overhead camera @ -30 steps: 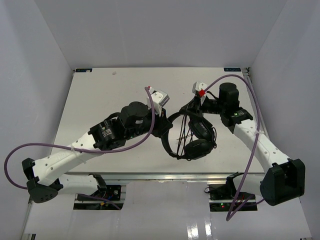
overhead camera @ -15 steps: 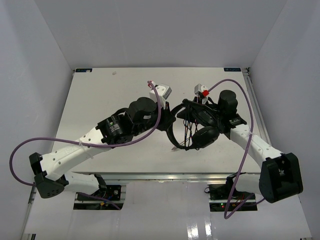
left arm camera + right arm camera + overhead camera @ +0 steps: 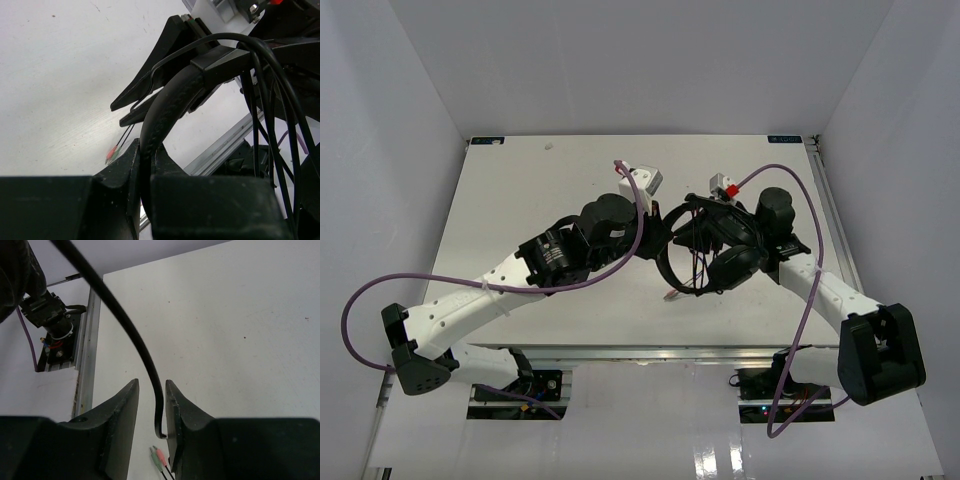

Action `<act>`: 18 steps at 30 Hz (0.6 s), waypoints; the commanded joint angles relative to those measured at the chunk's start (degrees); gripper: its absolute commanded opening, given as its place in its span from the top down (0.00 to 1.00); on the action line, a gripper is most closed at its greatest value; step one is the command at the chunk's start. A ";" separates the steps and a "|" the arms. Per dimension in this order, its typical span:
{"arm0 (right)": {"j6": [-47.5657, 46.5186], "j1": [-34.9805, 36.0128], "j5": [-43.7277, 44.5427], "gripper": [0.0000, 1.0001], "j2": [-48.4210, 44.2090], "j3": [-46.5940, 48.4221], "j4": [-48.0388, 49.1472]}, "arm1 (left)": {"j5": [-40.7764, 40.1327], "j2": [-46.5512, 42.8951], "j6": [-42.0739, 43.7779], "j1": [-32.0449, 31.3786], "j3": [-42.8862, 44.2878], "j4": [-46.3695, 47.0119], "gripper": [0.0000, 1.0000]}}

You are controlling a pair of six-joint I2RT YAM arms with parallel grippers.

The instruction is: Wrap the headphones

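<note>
Room: white walls (image 3: 620, 60) close in three sides of a white table (image 3: 520, 190), with both arms bolted along its near edge.
Left arm (image 3: 470, 300): reaches in from the near left corner toward the middle of the table.
Right arm (image 3: 820, 285): comes in from the near right corner and bends back toward the same spot, so the two wrists sit close together.
Headphones (image 3: 705, 255): black, hanging between the two grippers just right of the table's centre; they look lifted off the surface.
Left gripper (image 3: 146, 152): clamped tight on the headband (image 3: 165, 105), which curves up and out from between its fingers.
Ear cup (image 3: 738, 264): one padded cup hangs on the right arm's side, just below that wrist.
Right gripper (image 3: 151, 390): jaws a little apart; the thin cable (image 3: 120, 315) drops through the gap, lying close to one finger and not pinched.
Cable strands: seen from the left wrist, several lengths run side by side down past the headband.
Plugs (image 3: 159, 457): a pink and a green one at the cable's end, just beneath the right fingers and low over the table; I cannot tell whether they touch it.
</note>
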 commanded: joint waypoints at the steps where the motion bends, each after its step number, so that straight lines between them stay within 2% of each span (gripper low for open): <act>1: -1.65 -0.41 0.06 0.65 -0.95 -1.14 0.50 | -1.70 -1.25 -1.52 -0.36 2.33 4.41 1.00; 6: -4.22 -0.41 0.58 0.58 -1.22 -1.93 -1.03 | -3.72 -2.05 -1.57 -0.36 2.10 4.47 1.00; 9: -6.41 -0.41 -0.72 0.51 -0.88 -1.77 -2.48 | -4.35 -2.65 -1.54 -0.36 2.22 4.55 1.00; 14: -13.59 -0.84 -2.98 0.37 -0.17 -1.13 -6.21 | -4.77 -3.42 -1.17 -0.36 2.08 4.61 1.00; 18: -20.83 -1.12 -6.76 0.34 2.55 0.96 -11.72 | -4.37 -3.83 -1.03 -0.36 1.83 4.92 1.00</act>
